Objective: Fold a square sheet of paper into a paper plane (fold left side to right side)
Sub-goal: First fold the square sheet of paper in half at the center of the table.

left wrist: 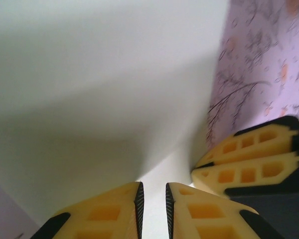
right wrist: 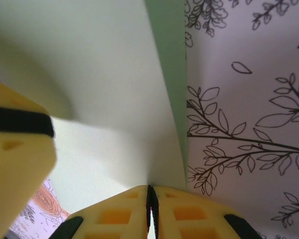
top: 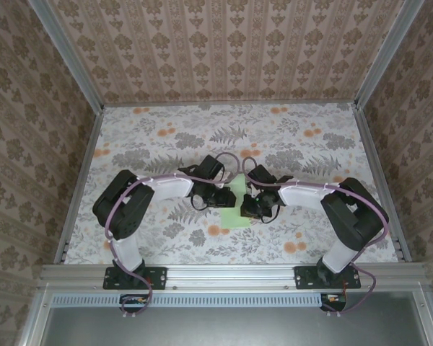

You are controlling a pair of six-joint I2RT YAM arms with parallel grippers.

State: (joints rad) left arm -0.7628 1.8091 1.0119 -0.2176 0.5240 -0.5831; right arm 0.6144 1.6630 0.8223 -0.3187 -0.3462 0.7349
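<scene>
Top external: the paper (top: 234, 217) sits central on the surface (top: 166, 144). My right fingers (right wrist: 124, 211) hold the folded paper down; my left fingers (left wrist: 109, 216) straddle it, grip unclear.

My left arm (top: 166, 189) and right arm (top: 303, 194) have black joints and white link covers, and a thin purple cable (top: 159, 179) runs along each. My left tool (left wrist: 153, 188) and right tool (right wrist: 150, 190) have yellow plastic fingers (left wrist: 104, 215) with rectangular hollows and black ribbed pads (left wrist: 139, 206).
</scene>
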